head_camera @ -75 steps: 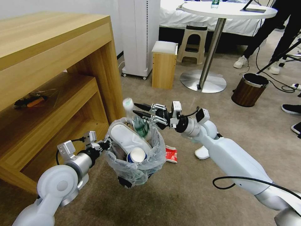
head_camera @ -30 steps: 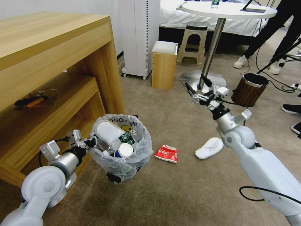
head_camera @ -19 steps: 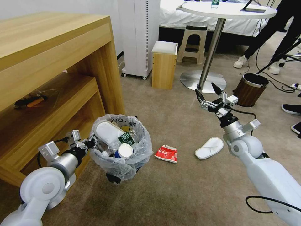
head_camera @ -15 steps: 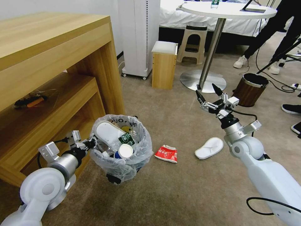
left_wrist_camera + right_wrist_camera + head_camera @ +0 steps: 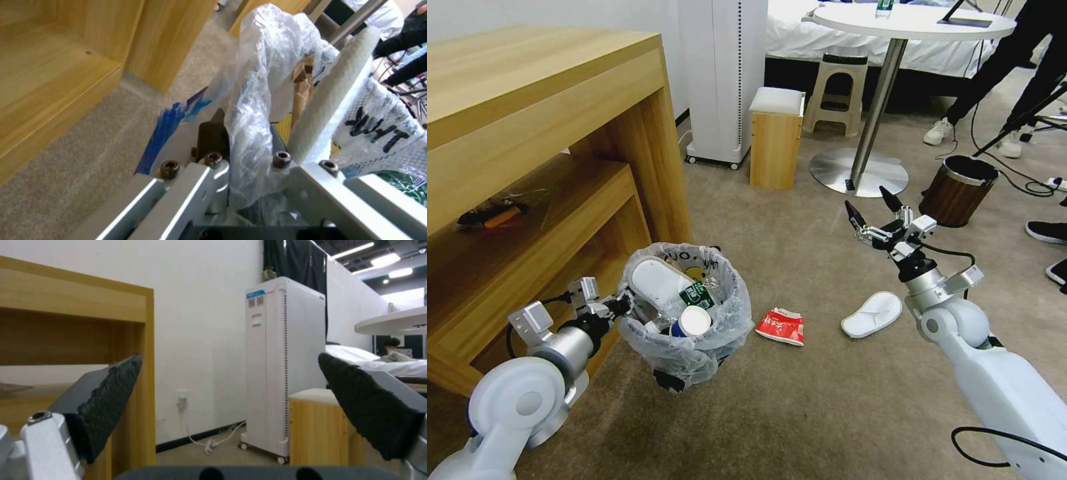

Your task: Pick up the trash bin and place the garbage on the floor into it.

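On the carpet, head view: the trash bin (image 5: 684,317) hangs just off the floor (image 5: 800,413) beside the lower corner of the wooden shelf unit (image 5: 527,167), pinched at its rim by the left gripper (image 5: 616,307), fingers clamped on rim and bag.
Bin contents: a white slipper (image 5: 654,280), a green-labelled bottle (image 5: 697,293) and a blue-white cup (image 5: 694,321) heap up to the rim.
Right gripper (image 5: 872,208): raised above open floor, fingers wide apart and holding nothing, pointing toward the round table's foot (image 5: 859,175).
Garbage left: a red wrapper (image 5: 780,327) lies just beside the bin; a second white slipper (image 5: 872,315) lies near the right arm's wrist.
Risk, head view: the bin looks nearly full, so I judge another slipper could slide off the heap or tip the one-sided hold.
Obstacles: the brown wooden bin (image 5: 958,190), cables (image 5: 1027,183) and a person's shoes (image 5: 1047,232) sit past the right arm; a wide swing could catch them.
Left wrist view: the crinkly bag (image 5: 258,100) bunches between the fingers (image 5: 213,140); if plastic rather than rim is gripped, it could slip or tear.
Right wrist view: the two black pads (image 5: 111,400) stand far apart, nothing between them, with the white tower unit (image 5: 285,366) and a small wooden stool (image 5: 320,426) ahead.
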`<state>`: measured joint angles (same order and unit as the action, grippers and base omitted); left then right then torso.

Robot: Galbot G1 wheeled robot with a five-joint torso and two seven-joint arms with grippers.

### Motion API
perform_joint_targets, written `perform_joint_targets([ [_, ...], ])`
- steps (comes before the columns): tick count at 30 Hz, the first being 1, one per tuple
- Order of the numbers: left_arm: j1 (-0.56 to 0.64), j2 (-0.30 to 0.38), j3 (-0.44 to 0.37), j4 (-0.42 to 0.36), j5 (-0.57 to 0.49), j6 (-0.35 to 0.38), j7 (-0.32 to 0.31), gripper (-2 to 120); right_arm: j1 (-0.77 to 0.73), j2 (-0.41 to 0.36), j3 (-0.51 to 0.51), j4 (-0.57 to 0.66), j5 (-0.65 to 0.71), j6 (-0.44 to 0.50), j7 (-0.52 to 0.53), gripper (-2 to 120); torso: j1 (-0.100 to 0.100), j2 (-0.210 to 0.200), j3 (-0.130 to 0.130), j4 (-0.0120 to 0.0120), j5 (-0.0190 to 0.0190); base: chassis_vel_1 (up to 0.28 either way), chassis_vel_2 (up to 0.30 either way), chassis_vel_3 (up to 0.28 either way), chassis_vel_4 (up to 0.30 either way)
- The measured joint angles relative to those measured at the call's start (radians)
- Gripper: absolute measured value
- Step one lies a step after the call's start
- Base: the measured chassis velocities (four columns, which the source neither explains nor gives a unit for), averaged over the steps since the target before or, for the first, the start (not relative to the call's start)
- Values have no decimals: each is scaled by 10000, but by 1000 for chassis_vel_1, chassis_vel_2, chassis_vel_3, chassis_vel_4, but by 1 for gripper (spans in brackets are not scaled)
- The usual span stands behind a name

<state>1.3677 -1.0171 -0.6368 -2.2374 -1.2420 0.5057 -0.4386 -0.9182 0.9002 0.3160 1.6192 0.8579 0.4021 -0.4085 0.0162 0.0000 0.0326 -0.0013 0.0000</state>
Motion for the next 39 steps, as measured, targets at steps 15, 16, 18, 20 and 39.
perform_joint_targets([
  [15, 11, 5, 16, -47, 33, 12, 15, 3, 115, 69, -166, -145, 70, 77, -138, 100, 1, 0, 0, 0, 0, -50, 54, 46, -46],
  [16, 11, 5, 16, -47, 33, 12, 15, 3, 115, 69, -166, -145, 70, 77, -138, 100, 1, 0, 0, 0, 0, -118, 120, 128, -99],
  [18, 19, 5, 26, -48, 41, 14, 16, 3, 121, 71, -178, -158, 79, 85, -153, 100, 1, 0, 0, 0, 0, -117, 105, 125, -108],
  [20, 20, 5, 51, -49, 51, 18, 17, 3, 122, 79, -186, -176, 79, 93, -155, 100, 2, 0, 1, -1, 0, -112, 95, 97, -100],
  [39, 303, 132, 211, -335, 593, -104, 326, 3, 282, 152, -383, -213, 60, 103, -167, 100, 1, 0, 0, 0, 0, -84, 84, 77, -86],
])
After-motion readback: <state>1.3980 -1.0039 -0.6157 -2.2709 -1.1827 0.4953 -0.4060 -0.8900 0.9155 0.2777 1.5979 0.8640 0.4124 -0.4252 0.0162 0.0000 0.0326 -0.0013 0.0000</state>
